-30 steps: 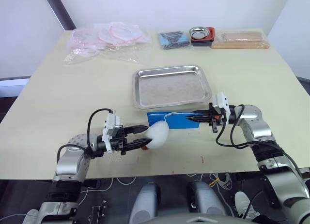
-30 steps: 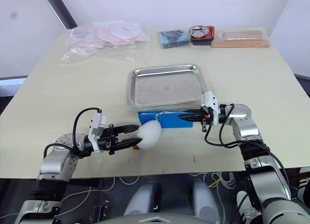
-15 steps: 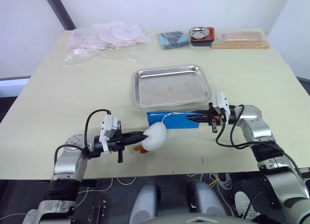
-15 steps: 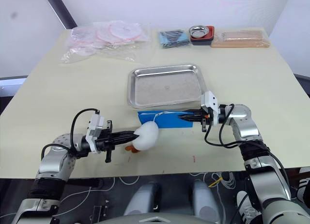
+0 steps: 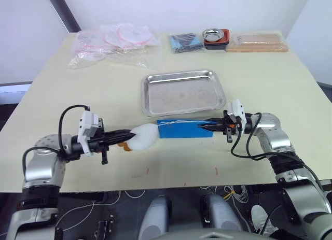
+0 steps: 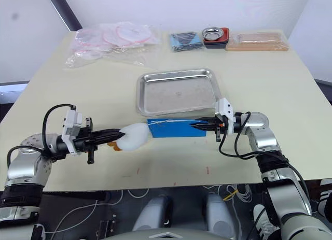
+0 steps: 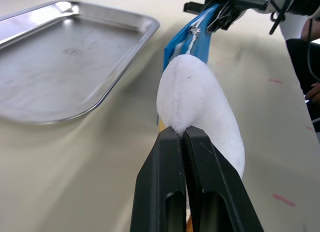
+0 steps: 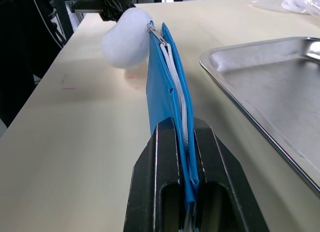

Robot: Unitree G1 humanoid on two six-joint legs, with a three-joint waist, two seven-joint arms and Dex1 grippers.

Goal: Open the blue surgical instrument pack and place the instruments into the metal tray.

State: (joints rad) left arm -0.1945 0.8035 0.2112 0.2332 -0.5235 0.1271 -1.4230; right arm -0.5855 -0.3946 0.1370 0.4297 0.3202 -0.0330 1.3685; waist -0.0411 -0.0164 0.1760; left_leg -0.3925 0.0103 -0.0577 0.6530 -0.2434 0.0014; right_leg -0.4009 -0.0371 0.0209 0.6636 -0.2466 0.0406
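Since the earlier frame, the white fluffy pom-pom zipper pull (image 5: 143,137) has been drawn out to the robot's left by the left gripper (image 5: 128,136), whose fingers are pinched tight on it. The bright blue rectangular fabric pack (image 5: 185,129) is held on edge on the pale wooden table (image 5: 78,95), just in front of the large shallow stainless steel tray (image 5: 183,92). Its right end is clamped in the right gripper (image 5: 205,127); zip w/ white teeth faces up, drawn most of the way open.
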